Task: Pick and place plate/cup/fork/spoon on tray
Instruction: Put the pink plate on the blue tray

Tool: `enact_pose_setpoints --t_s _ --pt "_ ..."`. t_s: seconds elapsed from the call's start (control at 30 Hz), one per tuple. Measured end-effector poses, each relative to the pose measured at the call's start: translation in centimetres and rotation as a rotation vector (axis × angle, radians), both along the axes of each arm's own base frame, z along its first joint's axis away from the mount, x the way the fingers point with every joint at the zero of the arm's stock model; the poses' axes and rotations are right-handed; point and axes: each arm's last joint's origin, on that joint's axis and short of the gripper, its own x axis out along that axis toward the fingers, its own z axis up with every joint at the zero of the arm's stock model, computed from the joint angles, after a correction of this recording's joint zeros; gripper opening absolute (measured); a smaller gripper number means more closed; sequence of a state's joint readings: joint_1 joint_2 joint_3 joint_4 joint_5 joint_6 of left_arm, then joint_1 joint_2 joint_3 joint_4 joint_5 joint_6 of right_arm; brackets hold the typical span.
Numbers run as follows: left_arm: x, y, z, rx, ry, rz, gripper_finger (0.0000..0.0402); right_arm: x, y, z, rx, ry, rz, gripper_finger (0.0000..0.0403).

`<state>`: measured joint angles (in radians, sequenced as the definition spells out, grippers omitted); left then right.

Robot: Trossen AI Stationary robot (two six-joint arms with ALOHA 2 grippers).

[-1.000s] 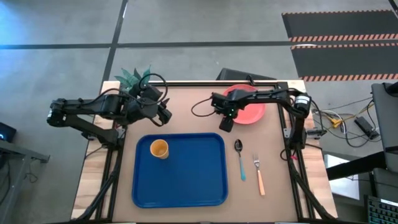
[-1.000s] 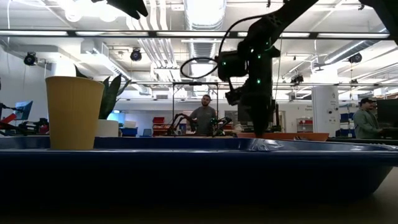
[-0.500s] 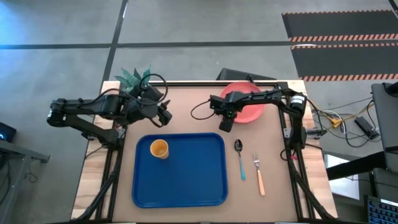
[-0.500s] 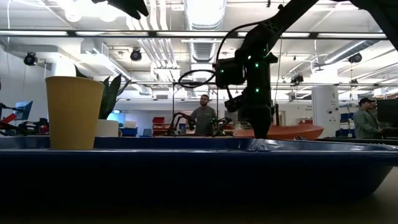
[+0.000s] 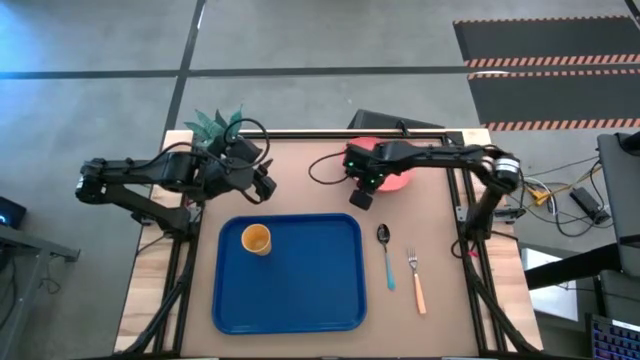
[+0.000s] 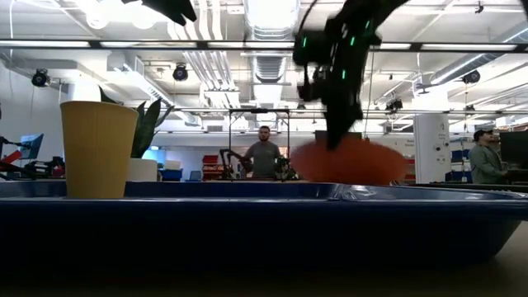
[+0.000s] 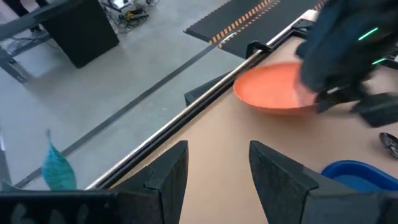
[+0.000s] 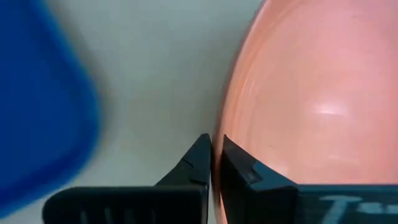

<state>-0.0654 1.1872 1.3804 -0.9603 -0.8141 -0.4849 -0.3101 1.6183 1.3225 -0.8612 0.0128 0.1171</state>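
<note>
Counting progress: one of four items placed, a second in hand. The cup (image 5: pixel 256 239) stands upright inside the tray (image 5: pixel 300 300), toward its far left corner

The right gripper (image 8: pixel 212 155) has its jaws pinched nearly closed on the rim of the plate (image 8: pixel 311 93); the rim runs between the two tips. In the low view the plate (image 6: pixel 351 159) hangs tilted and clear of the worktop (image 5: pixel 300 170), so I judge it lifted but not yet carried over. From above, the right gripper (image 5: pixel 362 196) sits just beyond the tray's far right corner, with the plate (image 5: pixel 395 183) mostly hidden under the arm

The spoon (image 5: pixel 386 255) and fork (image 5: pixel 415 278) lie side by side on the worktop, just right of the tray, untouched

The left gripper (image 7: pixel 213 163) waits above the worktop beyond the tray's far left corner, near the plant (image 5: pixel 215 125), jaws apart and holding nothing

Left to do: set the plate in the tray, then the spoon and fork. The open stretch of tray to the right of the cup looks the likely spot for the plate
</note>
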Motion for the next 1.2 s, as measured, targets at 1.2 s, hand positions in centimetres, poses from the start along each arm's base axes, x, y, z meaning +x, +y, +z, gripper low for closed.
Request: enact_pose_setpoints --t_s 1.2 --pt "-6.1 0.3 0.7 -0.034 0.131 -0.033 0.0154 6.7 26.7 1.6 0.279 -0.425 0.167 0.0008"
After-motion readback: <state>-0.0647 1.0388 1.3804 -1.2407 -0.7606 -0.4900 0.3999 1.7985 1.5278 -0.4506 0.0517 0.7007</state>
